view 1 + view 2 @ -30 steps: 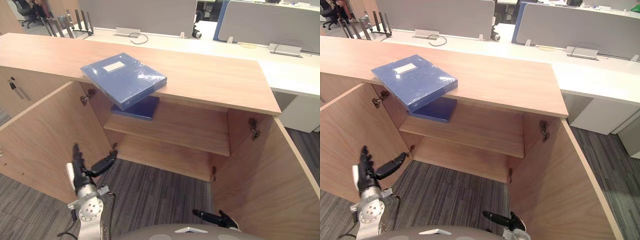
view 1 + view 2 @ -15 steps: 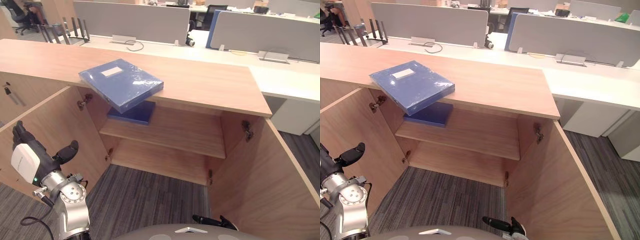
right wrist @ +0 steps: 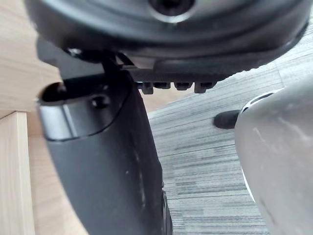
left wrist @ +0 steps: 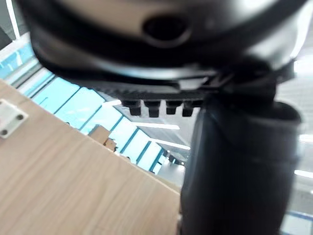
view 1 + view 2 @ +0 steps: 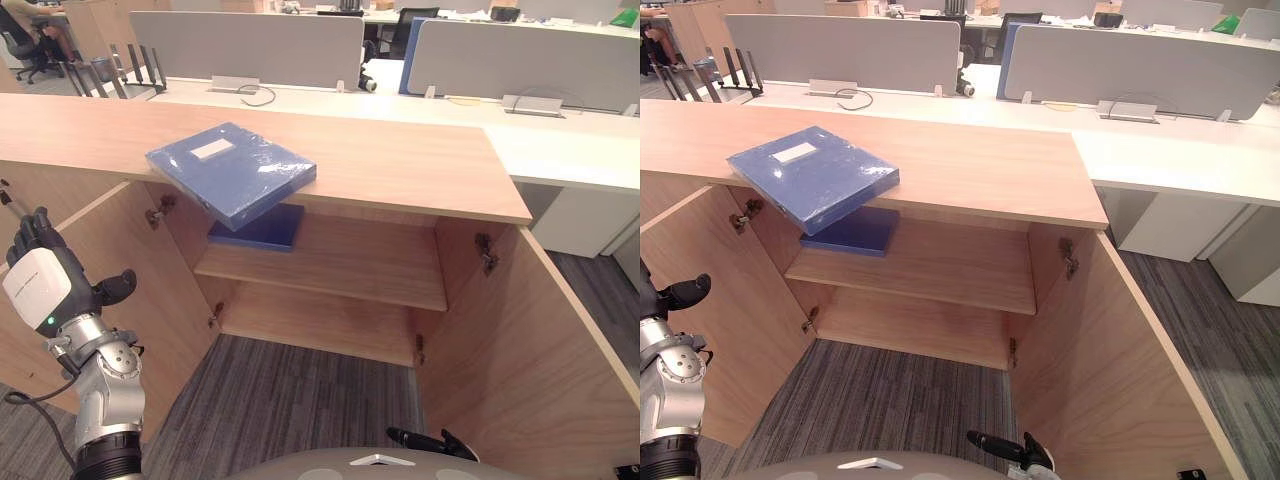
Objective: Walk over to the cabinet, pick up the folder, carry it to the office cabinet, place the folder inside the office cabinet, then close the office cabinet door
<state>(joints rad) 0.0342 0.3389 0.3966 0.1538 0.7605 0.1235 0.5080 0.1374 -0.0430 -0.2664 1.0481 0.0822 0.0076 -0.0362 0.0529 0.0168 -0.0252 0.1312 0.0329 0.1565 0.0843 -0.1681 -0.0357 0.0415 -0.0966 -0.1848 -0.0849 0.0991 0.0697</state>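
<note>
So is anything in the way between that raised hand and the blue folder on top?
Nothing visible. The left hand is raised by the open left door, with open air up to the folder, which overhangs the cabinet top. Inside, a darker folder lies at the left end of the shelf.

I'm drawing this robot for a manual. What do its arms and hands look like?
The left hand is dark, with a white rounded-rectangular cover on its back bearing a small green light. Its silver-grey arm has a round metal wrist joint studded with screws and a black band lower down. The right hand is dark too, with a white patch.
</note>
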